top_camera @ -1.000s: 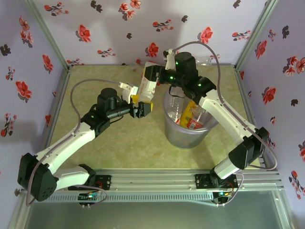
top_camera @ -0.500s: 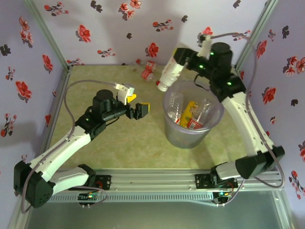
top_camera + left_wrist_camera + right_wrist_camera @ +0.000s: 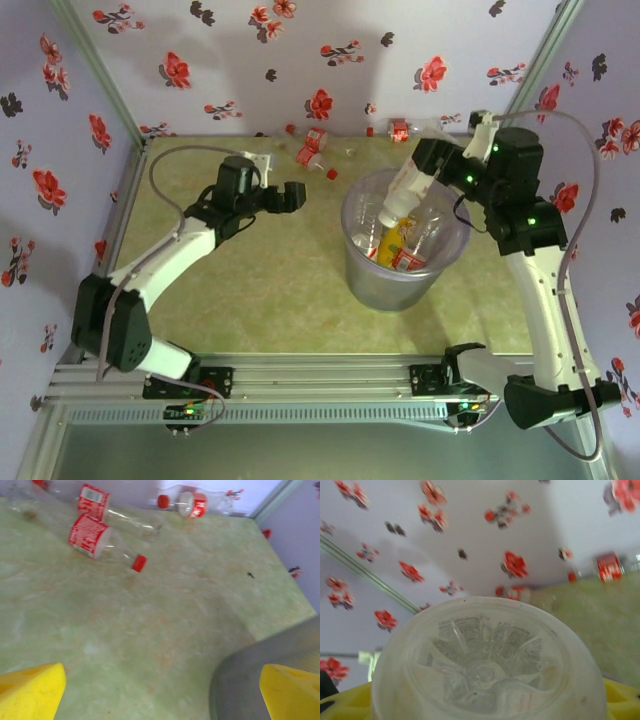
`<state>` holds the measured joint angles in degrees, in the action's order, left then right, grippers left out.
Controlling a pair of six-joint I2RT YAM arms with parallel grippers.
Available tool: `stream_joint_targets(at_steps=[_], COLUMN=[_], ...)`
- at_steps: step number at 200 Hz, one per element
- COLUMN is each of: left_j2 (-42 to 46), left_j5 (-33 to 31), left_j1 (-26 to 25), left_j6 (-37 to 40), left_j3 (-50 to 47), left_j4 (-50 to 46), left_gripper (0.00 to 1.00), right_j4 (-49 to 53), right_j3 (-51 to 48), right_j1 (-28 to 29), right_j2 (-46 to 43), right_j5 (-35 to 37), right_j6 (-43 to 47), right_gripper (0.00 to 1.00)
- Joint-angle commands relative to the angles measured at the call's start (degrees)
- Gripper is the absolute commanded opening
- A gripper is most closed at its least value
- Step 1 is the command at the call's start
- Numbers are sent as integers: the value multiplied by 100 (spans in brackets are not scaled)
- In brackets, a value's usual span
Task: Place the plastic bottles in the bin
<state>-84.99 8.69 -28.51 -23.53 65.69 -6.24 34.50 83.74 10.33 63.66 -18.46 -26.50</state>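
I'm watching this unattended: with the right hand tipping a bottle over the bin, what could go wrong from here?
1. The bottle in the right hand hangs tilted, neck down, its body across the rim of the bin; let go, it might catch the rim and tip outside.
2. The open left hand faces loose bottles lying by the far wall; a clumsy approach might roll them away.

You see a pale green marbled worktop (image 3: pixel 270 290), walled along its left, far and right edges by lilac panels (image 3: pixel 230 60) printed with red flowers. A slotted aluminium rail (image 3: pixel 330 375) runs along its near edge.
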Motion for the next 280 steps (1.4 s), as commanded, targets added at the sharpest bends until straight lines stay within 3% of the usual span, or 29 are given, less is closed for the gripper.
stream_joint_targets(at_steps=[1, 50, 104, 143, 181, 221, 280], left_j2=[-554, -2210, -3775, -5132, -6404, -6598, -6906], left_j5=[-417, -957, -1018, -1050, -2070, -2257, -2047], left_j1=[47, 118, 201, 332, 272, 293, 229], left_j6=[-386, -1270, -1817, -1709, -1084, -969, -1083], left_j3=[694, 2400, 3924, 5704, 7798, 7713, 7860], left_j4=[-342, -1147, -1411, -2192, -3566, -2937, -2244], left_gripper=[100, 100, 100, 100, 100, 100, 100], right_j4=[533, 556, 3, -101, 83, 92, 132], right_j3=[-223, -790, -1910, -2446, -2669, -2776, -2785], right_j1=[-33, -36, 143, 429, 634, 667, 669], right_j2=[-252, -462, -625, -712, -763, -749, -719], right_j5=[-31, -206, -580, -429, -133, -89, 3], right_j6=[284, 125, -378, -498, -376, -322, -306], right_gripper=[54, 54, 54, 55, 57, 57, 57])
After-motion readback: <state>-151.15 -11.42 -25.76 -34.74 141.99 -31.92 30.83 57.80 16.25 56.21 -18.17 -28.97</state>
